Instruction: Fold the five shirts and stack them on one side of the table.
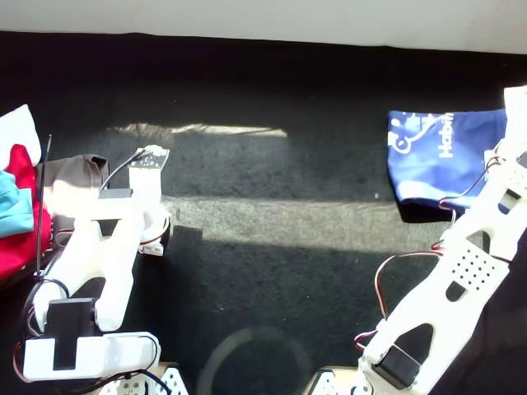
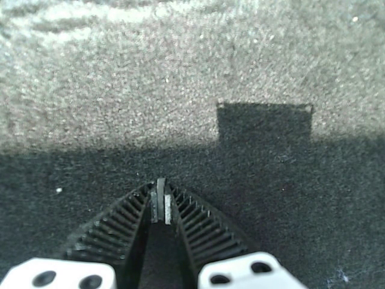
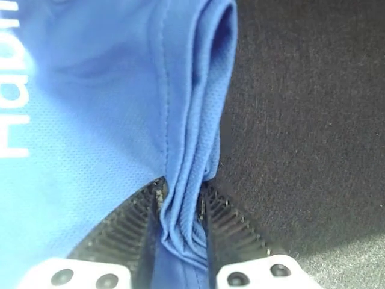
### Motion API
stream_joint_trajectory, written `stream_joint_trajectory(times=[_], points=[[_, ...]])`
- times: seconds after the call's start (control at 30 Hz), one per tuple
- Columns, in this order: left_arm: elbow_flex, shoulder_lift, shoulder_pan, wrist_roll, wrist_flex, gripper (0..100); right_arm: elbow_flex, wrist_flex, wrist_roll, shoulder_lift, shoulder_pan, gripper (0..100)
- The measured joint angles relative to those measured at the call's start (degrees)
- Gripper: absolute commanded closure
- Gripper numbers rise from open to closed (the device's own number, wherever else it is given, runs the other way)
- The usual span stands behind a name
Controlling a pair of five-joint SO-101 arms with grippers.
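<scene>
A folded blue shirt [image 1: 436, 156] with white print lies at the right side of the black table. My right gripper [image 3: 180, 208] is shut on that blue shirt's [image 3: 108, 108] folded edge, with layers of cloth pinched between the jaws. My right arm [image 1: 461, 280] comes in from the lower right. My left gripper [image 2: 160, 201] is shut with nothing in it, low over bare carpet. My left arm [image 1: 107, 247] stands at the left, beside a pile of unfolded shirts: red [image 1: 20, 214], teal [image 1: 15, 206], brown [image 1: 70, 177] and white [image 1: 16, 127].
The black table cloth [image 1: 272, 271] is crossed by bands of sunlight [image 1: 198, 130]. A pale wall strip [image 1: 263, 16] runs along the far edge. Red and black cables [image 1: 395, 271] hang off the right arm.
</scene>
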Motion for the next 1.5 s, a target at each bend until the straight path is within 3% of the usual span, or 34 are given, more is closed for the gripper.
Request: stream_joint_trajectory(times=[0.13,0.23,0.4,0.57,0.9,1.07,1.2,1.5], points=[[0.0,0.0,0.0,0.0,0.0,99,-0.09,0.0,-0.62,0.18,0.09,85.4],[0.0,0.0,0.0,0.0,0.0,99,-2.55,0.18,-6.24,0.18,0.44,75.5],[0.0,0.0,0.0,0.0,0.0,99,-13.63,6.86,-15.82,0.18,1.67,75.7],[0.0,0.0,0.0,0.0,0.0,99,-25.05,12.92,-17.05,0.0,1.41,75.7],[-0.97,0.0,-0.09,0.0,1.05,99,-26.46,36.04,-17.14,-3.52,1.41,75.7],[-8.97,0.26,-0.88,0.0,11.96,99,-26.55,43.16,-17.14,-10.2,0.09,75.7],[-19.25,0.26,-5.36,-0.09,22.24,99,-26.55,43.96,-17.14,-14.68,0.0,75.7],[-50.81,0.26,-26.81,-0.09,41.41,99,-26.55,44.13,-17.14,-27.16,0.0,75.6]])
